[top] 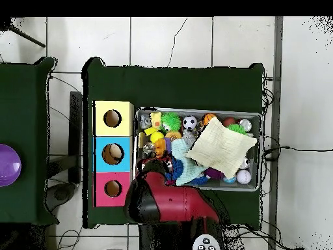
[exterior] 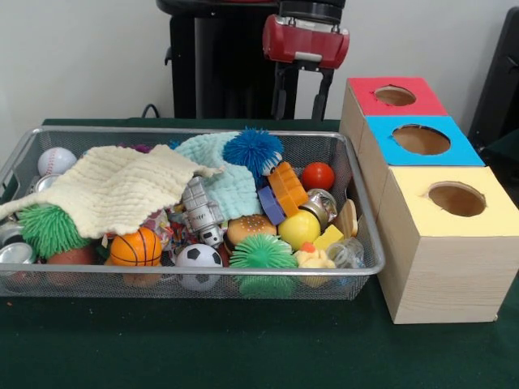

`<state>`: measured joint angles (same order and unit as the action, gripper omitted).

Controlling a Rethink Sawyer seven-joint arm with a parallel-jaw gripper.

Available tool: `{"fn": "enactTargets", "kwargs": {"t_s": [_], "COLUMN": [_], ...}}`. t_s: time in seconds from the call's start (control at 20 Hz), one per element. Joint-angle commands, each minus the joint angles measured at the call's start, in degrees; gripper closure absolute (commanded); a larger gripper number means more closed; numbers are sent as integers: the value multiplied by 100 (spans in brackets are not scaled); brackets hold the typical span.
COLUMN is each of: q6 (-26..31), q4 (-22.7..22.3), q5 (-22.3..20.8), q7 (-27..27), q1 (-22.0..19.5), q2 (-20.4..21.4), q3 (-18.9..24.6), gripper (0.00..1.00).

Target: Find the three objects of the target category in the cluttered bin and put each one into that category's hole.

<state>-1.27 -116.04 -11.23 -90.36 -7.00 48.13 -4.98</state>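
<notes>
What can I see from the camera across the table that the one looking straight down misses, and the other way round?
Only the front view shows the boxes' wooden sides, and a crinkly clear plastic piece against the bin's near right corner. Only the overhead view shows a second table with a purple dish, and the tiled floor with cables. Both show the wire bin, the cream cloth, the three holed boxes (red, blue, yellow) and the red arm; only the front view shows the hand, open and empty.
</notes>
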Motion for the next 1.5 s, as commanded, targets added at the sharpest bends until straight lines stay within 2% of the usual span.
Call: {"fn": "enactTargets", "kwargs": {"t_s": [0.05, 0.25, 0.4, 0.6, 1.05, 1.3, 1.5], "q6": [-327, -399, -950, -1548, -2570, -2970, -3232], "q4": [211, 124, -7, -180, -468, -573, -452], "q5": [-200, -160, -237, -146, 423, 1129, 1250], "q7": [-816, -917, -1177, -1564, -2129, -2152, -2003], "q1": [-373, -531, -853, -950, -664, -62, 107], "q2": [-591, -710, -888, -1062, -1235, -1274, -1394], "q3": [396, 693, 1200, 1566, 1570, 1035, 751], "gripper": [0, 0, 0, 0, 0, 0, 0]}}
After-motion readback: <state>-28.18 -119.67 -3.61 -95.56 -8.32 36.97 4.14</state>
